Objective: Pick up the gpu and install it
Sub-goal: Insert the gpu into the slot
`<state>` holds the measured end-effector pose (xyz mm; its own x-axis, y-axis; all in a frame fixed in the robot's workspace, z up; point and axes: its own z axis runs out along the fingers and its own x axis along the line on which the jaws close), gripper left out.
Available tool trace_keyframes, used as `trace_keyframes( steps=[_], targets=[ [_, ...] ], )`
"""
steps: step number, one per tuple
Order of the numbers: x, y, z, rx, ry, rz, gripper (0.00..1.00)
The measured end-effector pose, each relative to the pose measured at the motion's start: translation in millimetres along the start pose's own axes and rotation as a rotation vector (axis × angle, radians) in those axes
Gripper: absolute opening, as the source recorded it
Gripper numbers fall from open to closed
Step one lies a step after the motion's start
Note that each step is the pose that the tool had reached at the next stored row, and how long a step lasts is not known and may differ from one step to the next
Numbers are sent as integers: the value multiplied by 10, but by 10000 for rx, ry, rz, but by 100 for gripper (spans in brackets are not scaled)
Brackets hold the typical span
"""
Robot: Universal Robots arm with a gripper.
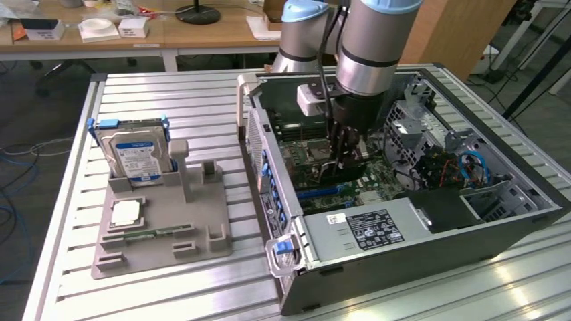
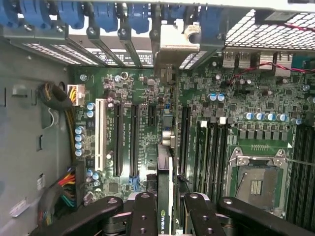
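Claw (image 2: 165, 209) clamped on the gpu (image 2: 164, 167), held edge-on just above the motherboard (image 2: 147, 113) slots inside the open computer case (image 1: 499, 231), pickup judged done and seating left, hemmed by drive cage on the exterior view's right, with the fixture (image 1: 160, 227) apart on the counter (image 1: 63, 200).

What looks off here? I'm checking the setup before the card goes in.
Nothing stands out. The gripper holds the gpu edge-on over the motherboard inside the open computer case.
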<state>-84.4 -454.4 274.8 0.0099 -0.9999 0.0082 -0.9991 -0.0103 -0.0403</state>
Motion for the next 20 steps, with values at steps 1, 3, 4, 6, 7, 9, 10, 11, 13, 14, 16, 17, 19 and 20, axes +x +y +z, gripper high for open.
trace_keyframes(
  steps=[1,3,4,6,7,9,10,11,13,14,16,17,19,20],
  targets=[
    [-1,15,3,1,0,-1,26],
    [-1,54,13,3,11,-2,26],
    [-2,71,17,5,15,-1,26],
    [-3,88,23,7,15,0,26],
    [-4,91,32,9,13,0,26],
    [-3,94,55,9,14,-3,26],
    [-5,95,69,9,14,-2,26],
    [-6,97,80,10,13,-1,26],
    [-7,98,98,9,16,-2,26],
    [-8,99,107,9,15,-2,26],
    [-9,100,124,10,13,-1,26],
    [-9,100,128,9,14,-1,26],
    [-15,101,134,8,14,1,26],
    [-26,102,139,9,10,1,26]
  ],
)
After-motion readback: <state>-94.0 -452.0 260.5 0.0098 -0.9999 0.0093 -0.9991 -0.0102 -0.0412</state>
